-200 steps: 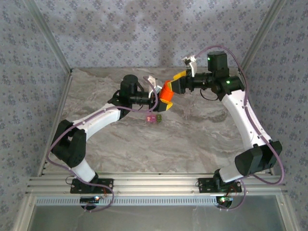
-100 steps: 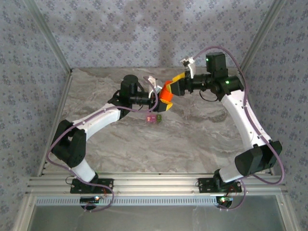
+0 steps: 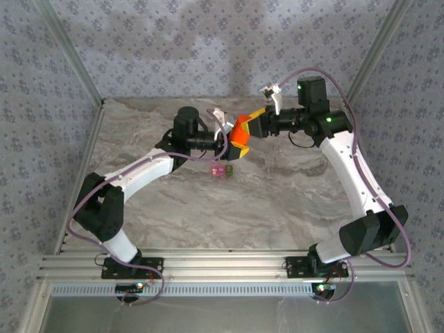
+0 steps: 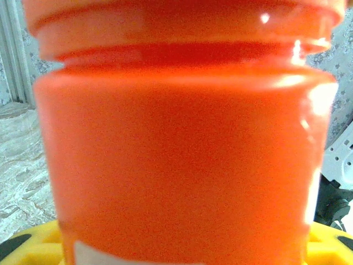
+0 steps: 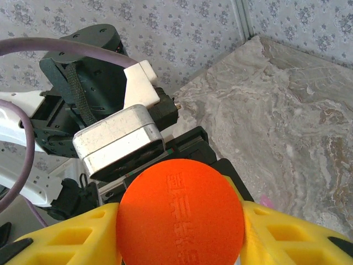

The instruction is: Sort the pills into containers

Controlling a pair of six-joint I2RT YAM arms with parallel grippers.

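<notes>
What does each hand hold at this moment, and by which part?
The left hand grips the orange bottle by its body. The right hand clamps the bottle's round cap by its sides.

An orange bottle [image 3: 239, 134] with round cap [image 5: 180, 212], off the marbled table [image 3: 277, 201]; patterned walls [image 3: 173, 48].

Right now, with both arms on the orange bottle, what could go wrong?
The right end effector pinches the round cap by its sides; it may slip when twisting. The left end effector holds the bottle close to the tiny containers; once uncapped, pills could spill past them onto the table.
</notes>
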